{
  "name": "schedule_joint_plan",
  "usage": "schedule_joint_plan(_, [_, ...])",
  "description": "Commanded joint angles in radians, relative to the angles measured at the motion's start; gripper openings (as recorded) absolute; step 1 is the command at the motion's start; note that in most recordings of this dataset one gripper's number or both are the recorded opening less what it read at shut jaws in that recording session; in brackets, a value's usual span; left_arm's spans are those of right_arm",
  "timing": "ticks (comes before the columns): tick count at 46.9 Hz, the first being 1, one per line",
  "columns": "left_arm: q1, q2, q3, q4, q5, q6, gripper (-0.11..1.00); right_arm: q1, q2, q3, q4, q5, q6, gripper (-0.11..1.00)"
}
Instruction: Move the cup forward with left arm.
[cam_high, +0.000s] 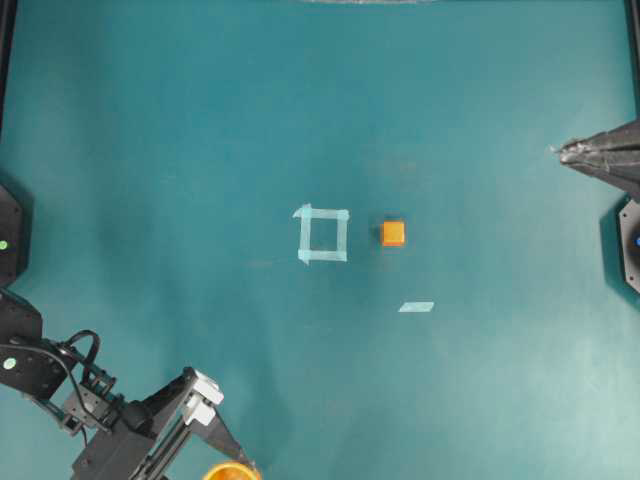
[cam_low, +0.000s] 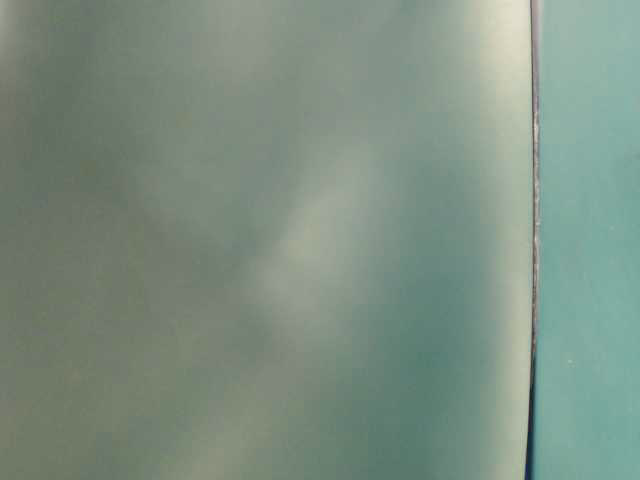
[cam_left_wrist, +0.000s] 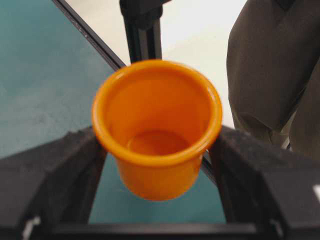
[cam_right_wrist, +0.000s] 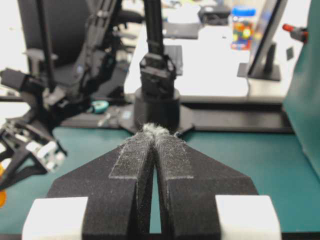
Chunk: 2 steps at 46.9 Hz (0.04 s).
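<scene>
The cup (cam_left_wrist: 157, 130), orange with a paler rim, sits upright between the two black fingers of my left gripper (cam_left_wrist: 157, 136). Both fingers press its sides just under the rim. In the overhead view the cup (cam_high: 232, 471) shows only as a sliver at the bottom edge, with the left gripper (cam_high: 234, 468) around it. The table's near edge runs right behind the cup. My right gripper (cam_high: 562, 153) hangs at the far right, its fingertips (cam_right_wrist: 150, 131) pressed together on nothing. The table-level view shows only a blurred green surface.
A small orange cube (cam_high: 393, 233) lies mid-table, right of a pale tape square (cam_high: 322, 234). A short tape strip (cam_high: 416, 307) lies nearer the front. Beyond the table edge stand a black post (cam_left_wrist: 142, 30) and a person in dark trousers (cam_left_wrist: 270, 70).
</scene>
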Motion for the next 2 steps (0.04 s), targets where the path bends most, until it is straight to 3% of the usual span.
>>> schedule_joint_plan(1, [-0.003, -0.014, -0.012, -0.002, -0.005, 0.000, 0.66, -0.002, 0.003, -0.035, -0.002, -0.003, -0.002, -0.01])
schedule_joint_plan(2, [-0.003, -0.014, -0.012, -0.002, -0.006, 0.000, 0.66, -0.002, 0.003, -0.035, -0.002, -0.003, -0.002, -0.01])
